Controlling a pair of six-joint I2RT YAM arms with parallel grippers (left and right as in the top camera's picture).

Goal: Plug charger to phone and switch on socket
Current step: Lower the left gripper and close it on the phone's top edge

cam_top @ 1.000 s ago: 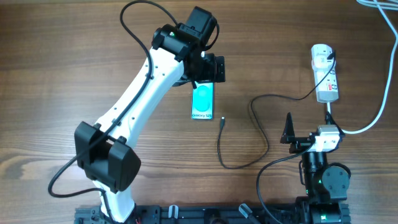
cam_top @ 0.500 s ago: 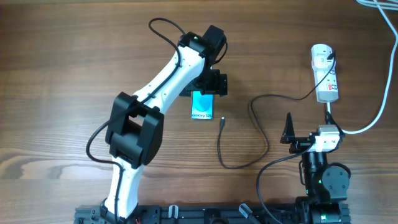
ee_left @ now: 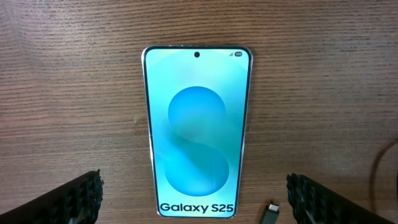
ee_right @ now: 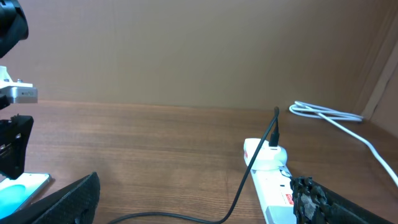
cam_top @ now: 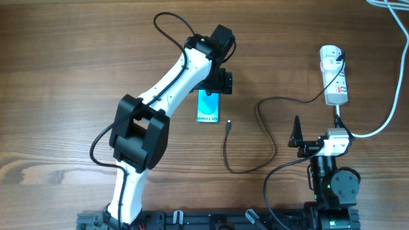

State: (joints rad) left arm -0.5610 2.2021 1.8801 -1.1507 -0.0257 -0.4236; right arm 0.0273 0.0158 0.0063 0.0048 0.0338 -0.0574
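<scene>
The phone (cam_top: 208, 110) (ee_left: 196, 124) lies flat on the wooden table, cyan screen up, black text at its near end. My left gripper (cam_top: 213, 84) (ee_left: 194, 208) hovers over it, open, one finger on each side of the phone's near end, touching nothing. The charger plug tip (cam_top: 228, 124) (ee_left: 271, 213) lies loose just right of that end. Its black cable (cam_top: 268, 137) loops across to the socket (cam_top: 333, 75) (ee_right: 273, 183) at the far right. My right gripper (cam_top: 317, 139) (ee_right: 193, 205) is held open and empty above the table's right side.
A thick white cord (cam_top: 385, 121) (ee_right: 336, 119) runs from the socket off the right side. The charger's adapter (ee_right: 266, 152) sits plugged in the strip's far end. My left arm (cam_top: 163, 96) stretches diagonally over the table's left half.
The left arm's elbow has swung right and folded, and the gripper has come down above the phone. Phone, cable, socket and right arm have stayed put.
</scene>
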